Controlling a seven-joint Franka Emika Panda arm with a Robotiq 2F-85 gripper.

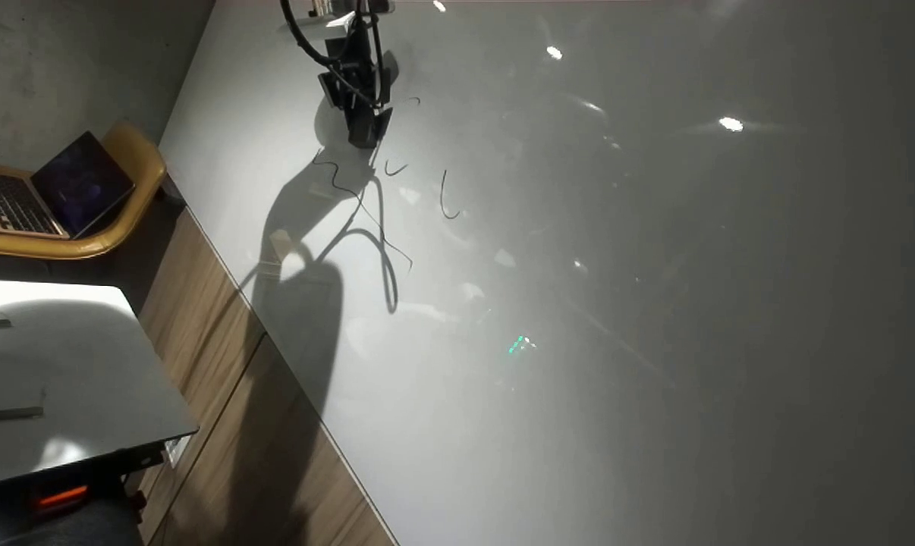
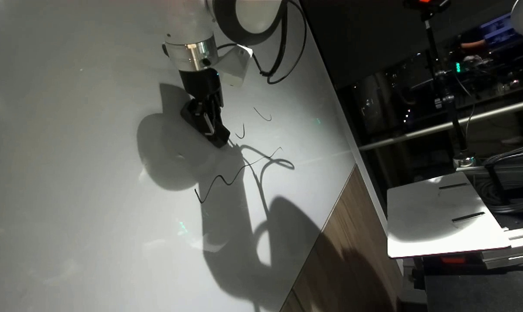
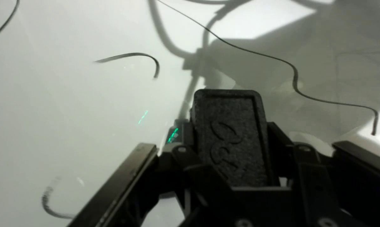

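Black block (image 1: 364,130): in an exterior view, held inward from the table's (image 1: 579,425) corner.
Arm (image 2: 193,54): in an exterior view, slanted down toward the wood-sided edge (image 2: 322,229).
Gripper (image 3: 230,135): in the wrist view, clamped on the block's sides.

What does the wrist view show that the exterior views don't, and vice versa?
Only the wrist view: curved markings on the face of the dark block clamped in the hand.
Only the exterior views: the wood-grain panels and flat grey platform beyond the white surface.
Both share that white surface, the long wavy line, short curved lines and the hand.
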